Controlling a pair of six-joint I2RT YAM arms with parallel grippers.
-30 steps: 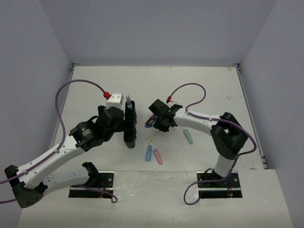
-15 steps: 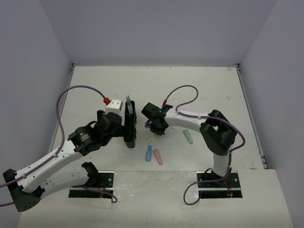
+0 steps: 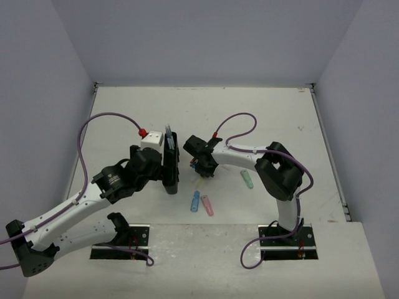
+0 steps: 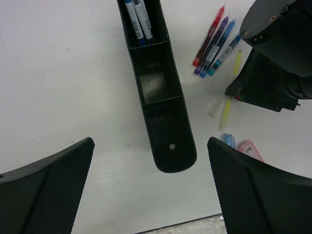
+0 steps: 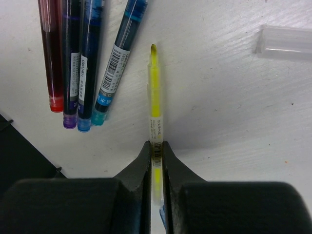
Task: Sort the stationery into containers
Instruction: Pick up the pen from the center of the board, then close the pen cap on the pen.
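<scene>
Fingers of the left gripper (image 4: 149, 146) stand wide apart on either side of the near end of the black organiser (image 4: 168, 146), with clear gaps on both sides, so nothing is held. The organiser lies on the white table (image 3: 124, 112), running away from the left wrist camera, and 2 blue pens (image 4: 138, 19) lie side by side in its far compartment.

Just right of the organiser, 4 pens lie together in a slanted row on the table: a red pen (image 5: 48, 58), a purple pen (image 5: 70, 58), a blue pen (image 5: 87, 58) and a teal-capped pen (image 5: 119, 63). They are close to one another and apart from the organiser.

Beside them, a little apart, is the yellow pen (image 5: 154, 97). The right gripper (image 5: 155, 163) is closed narrowly around its middle, both fingers pressed against the barrel, and its tip points away from the wrist. A clear cap (image 5: 287, 44) lies on the table to the right of that tip, apart from it.

Nearer the arm bases, a short blue piece (image 3: 195, 200) and a pink piece (image 3: 207, 205) lie just beside each other, and a green piece (image 3: 247, 179) lies alone further right.
</scene>
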